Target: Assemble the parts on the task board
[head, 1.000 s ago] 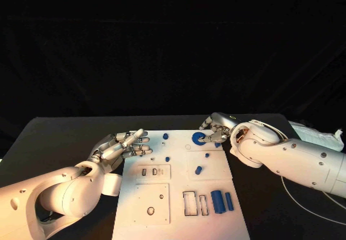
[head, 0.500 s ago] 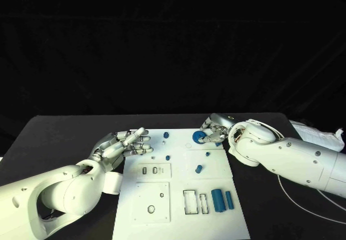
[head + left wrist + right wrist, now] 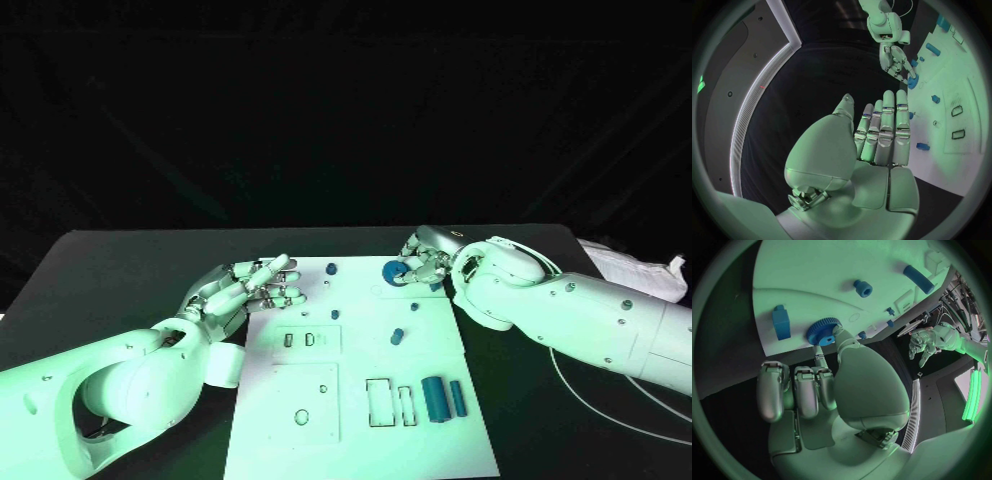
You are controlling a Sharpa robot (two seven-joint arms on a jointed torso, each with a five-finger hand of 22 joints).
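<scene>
I am pinching the blue gear (image 3: 822,331) at its toothed rim with my right hand (image 3: 427,262), just over the task board (image 3: 361,400). It looks light, rigid, somewhat slippery. My left hand (image 3: 248,290) is hovering empty, fingers extended.

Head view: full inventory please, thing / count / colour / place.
Table: one, black, under everything.
Task board: one, white, table centre.
Blue gear: one, board's far edge, pinched by the right robot hand.
Blue blocks: two, lying flat, board's near right.
Small blue parts: at least three, board's far half.
White cable: one, table's right.
Left robot hand: silver, fingers apart, at the board's left edge.
Right robot hand: silver, on the gear.
</scene>
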